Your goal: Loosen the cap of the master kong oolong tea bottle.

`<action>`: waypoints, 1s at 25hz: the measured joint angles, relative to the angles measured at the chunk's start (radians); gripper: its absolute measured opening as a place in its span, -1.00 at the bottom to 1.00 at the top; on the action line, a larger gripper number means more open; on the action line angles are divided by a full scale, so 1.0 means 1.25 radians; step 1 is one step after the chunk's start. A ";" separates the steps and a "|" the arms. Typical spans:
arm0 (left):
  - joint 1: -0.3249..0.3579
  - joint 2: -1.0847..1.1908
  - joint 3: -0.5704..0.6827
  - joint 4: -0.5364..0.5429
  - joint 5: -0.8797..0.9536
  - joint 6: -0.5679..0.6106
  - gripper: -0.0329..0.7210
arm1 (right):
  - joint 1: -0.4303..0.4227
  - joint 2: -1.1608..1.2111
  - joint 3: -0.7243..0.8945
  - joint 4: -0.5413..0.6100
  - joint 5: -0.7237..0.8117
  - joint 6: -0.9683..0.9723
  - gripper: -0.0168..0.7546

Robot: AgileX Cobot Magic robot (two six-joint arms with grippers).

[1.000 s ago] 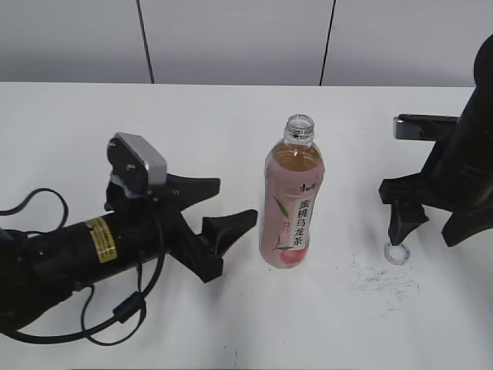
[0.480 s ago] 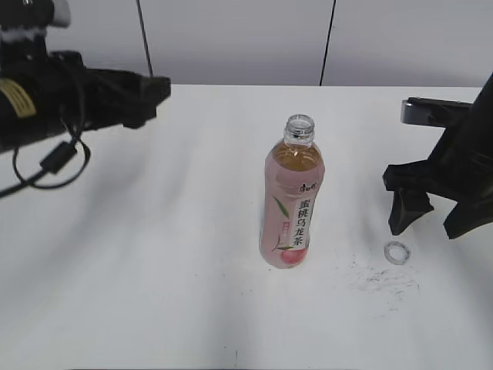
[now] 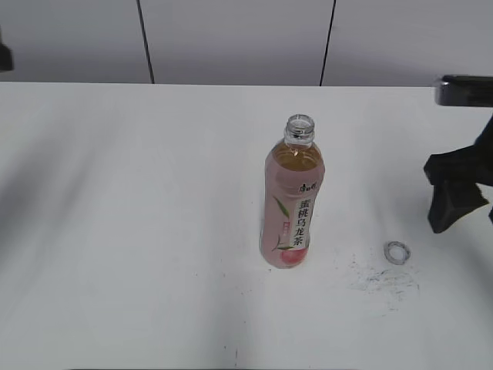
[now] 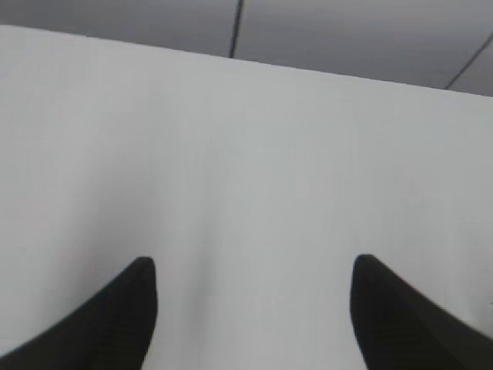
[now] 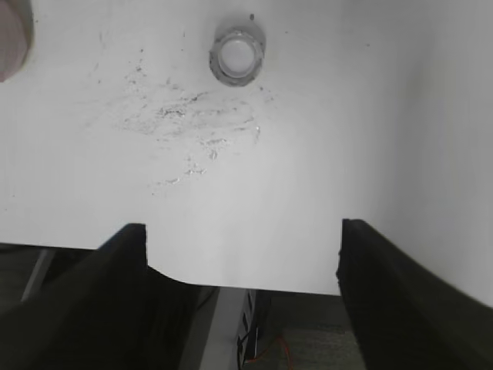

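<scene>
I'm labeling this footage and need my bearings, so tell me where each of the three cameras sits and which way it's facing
Exterior view: raised in front of the table, slanting down at the uncapped tea bottle and cap; only the right gripper shows, at the right edge.
Left wrist view: high over bare table, looking toward the wall; both fingers of the open left gripper frame the bottom.
Right wrist view: looking steeply down past the table edge; open finger tips below, cap above.
Shared: exterior and right wrist views both show the cap and scuffed patch.

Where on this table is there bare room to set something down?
Everything left of the bottle is bare table, and so is the strip behind it to the wall. Tighter on the right: the cap, scuff marks and the right gripper.
</scene>
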 joint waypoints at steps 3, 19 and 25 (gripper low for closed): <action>0.021 -0.104 0.000 0.008 0.121 0.004 0.33 | 0.000 -0.094 0.031 -0.022 0.040 -0.001 0.54; 0.022 -0.673 0.225 -0.016 0.458 0.093 0.30 | 0.000 -0.721 0.273 -0.101 0.076 -0.007 0.46; 0.022 -0.826 0.234 -0.034 0.450 0.142 0.26 | 0.000 -0.932 0.350 -0.137 0.057 -0.040 0.37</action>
